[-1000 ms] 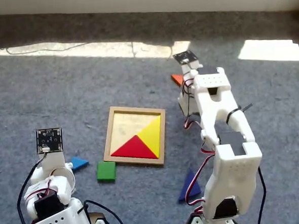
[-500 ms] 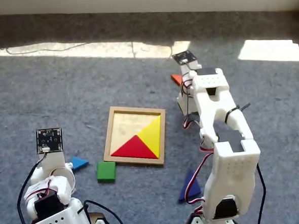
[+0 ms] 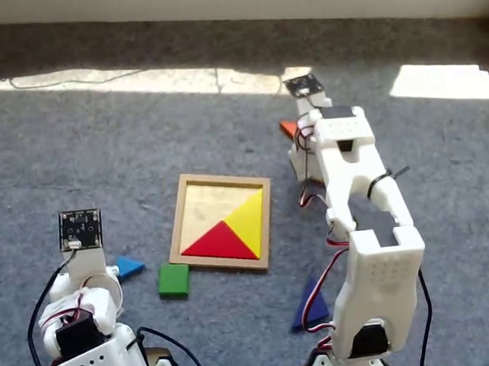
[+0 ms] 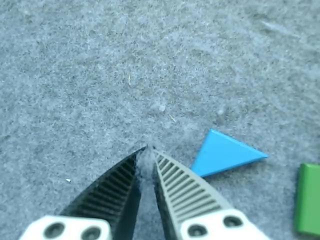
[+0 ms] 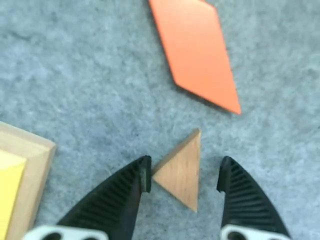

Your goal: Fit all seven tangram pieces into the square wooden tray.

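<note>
**Piece 3 pickup: right claw over wooden triangle**

Tray (image 3: 224, 180) holds 2 of 7: red triangle (image 3: 219, 241), yellow triangle (image 3: 248, 216). Right gripper (image 5: 185, 170) is spread wide, astride the small wooden triangle (image 5: 184, 177), seemingly not touching. Orange parallelogram (image 5: 192, 50) is near it, at 1 o'clock of the tray. Next: lower, close, carry over. Left gripper (image 4: 147, 152) is pressed together and empty at 8 o'clock, beside the blue triangle (image 4: 222, 154).

Orange parallelogram (image 5: 195, 50), tan triangle (image 5: 181, 172), light-blue triangle (image 4: 225, 154), green square (image 3: 174, 279), possibly navy triangle (image 3: 307, 310).

Grey carpet (image 3: 101, 150), thin cable (image 3: 72, 77), sunlit patches (image 3: 442, 82).
</note>
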{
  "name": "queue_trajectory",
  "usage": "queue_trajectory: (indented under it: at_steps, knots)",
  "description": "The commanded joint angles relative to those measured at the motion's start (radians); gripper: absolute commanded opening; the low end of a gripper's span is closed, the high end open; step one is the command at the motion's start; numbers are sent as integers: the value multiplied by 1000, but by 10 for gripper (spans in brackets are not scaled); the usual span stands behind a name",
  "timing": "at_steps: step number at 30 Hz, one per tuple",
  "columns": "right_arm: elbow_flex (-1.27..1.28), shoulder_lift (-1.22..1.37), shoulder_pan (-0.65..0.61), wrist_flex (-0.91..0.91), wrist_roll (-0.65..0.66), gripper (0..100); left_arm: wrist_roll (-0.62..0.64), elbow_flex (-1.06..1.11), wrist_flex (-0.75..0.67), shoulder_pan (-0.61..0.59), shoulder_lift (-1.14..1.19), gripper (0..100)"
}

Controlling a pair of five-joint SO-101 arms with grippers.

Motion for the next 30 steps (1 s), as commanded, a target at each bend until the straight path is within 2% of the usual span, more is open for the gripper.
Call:
queue_trajectory:
  at_steps: [1, 6, 12, 19, 25, 30]
  knots:
    - [-47, -8, -5, -19, -12, 217, -5, -8, -15, -12, -35, 7]
    - [-45, -8, -5, -19, -11, 211, -5, -8, -15, -12, -35, 7]
    - [-45, -8, -5, -13, -11, 101, -5, -8, -15, -12, -35, 7]
    - [-62, -19, -5, 101, -11, 98, -5, -8, -15, -12, -35, 7]
    - [-186, -82, -12, 194, -9, 103, -5, -8, -15, -12, -35, 7]
    - [-186, -82, -35, 262, -11, 190, -5, -8, -15, -12, -35, 7]
